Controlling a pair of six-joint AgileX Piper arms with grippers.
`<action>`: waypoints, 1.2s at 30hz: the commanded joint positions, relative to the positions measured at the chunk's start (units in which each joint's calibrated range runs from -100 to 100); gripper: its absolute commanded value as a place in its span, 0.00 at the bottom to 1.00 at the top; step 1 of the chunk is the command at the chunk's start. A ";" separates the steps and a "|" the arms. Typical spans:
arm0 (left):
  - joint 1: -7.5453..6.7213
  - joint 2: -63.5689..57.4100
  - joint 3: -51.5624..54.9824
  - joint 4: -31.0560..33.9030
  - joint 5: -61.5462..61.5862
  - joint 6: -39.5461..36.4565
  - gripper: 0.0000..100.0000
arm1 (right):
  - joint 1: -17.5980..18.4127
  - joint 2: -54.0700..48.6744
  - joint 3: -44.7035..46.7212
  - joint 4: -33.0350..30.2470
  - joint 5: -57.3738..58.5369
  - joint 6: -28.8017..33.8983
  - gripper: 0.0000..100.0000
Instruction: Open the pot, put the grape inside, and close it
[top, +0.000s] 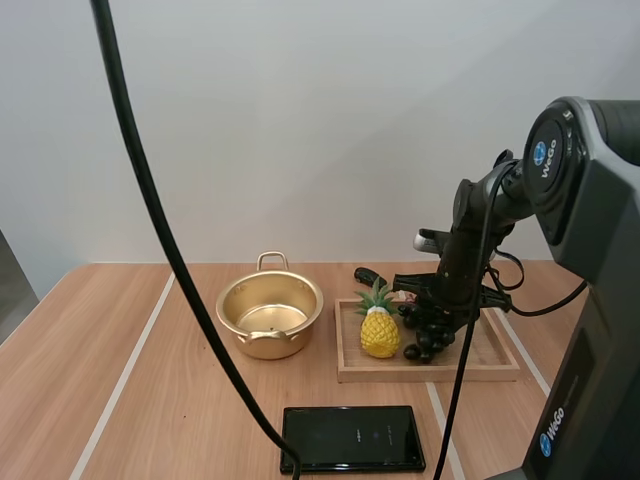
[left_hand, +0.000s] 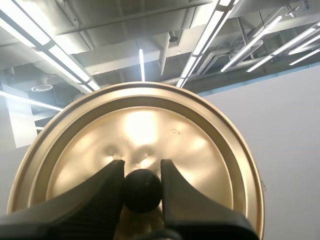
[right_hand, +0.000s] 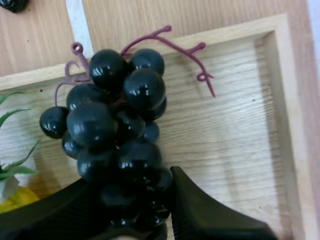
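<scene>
The gold pot (top: 262, 346) stands open left of the wooden tray (top: 497, 352). Its gold lid (left_hand: 150, 135) is lifted off, and my left gripper (left_hand: 142, 191) is shut on the lid's black knob (left_hand: 142, 192). A bunch of dark grapes (right_hand: 115, 125) is at the wooden tray (right_hand: 230, 140), beside the pineapple. My right gripper (right_hand: 134, 200) is closing on the bunch's near end, its fingers (right_hand: 200, 210) on either side. In the high view the right gripper (top: 432, 314) is closing on the grapes (top: 428, 338) at the tray's middle; whether they touch the tray I cannot tell.
A yellow toy pineapple (top: 380, 328) stands at the tray's left end, close to the grapes. A black phone (top: 352, 437) lies near the table's front edge. A small dark object (top: 367, 275) lies behind the tray.
</scene>
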 joint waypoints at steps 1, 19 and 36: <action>0.02 -0.29 -0.13 0.15 -1.22 -0.64 0.00 | -0.25 -3.54 -0.82 -0.92 0.23 0.29 0.00; 0.02 -0.29 -0.13 0.15 -0.43 -0.64 0.00 | -0.25 -26.63 -14.31 -0.53 4.52 -8.50 0.00; 0.02 -0.29 -0.13 0.15 1.10 -0.64 0.00 | -0.25 -29.22 -30.74 11.92 16.32 -19.99 0.00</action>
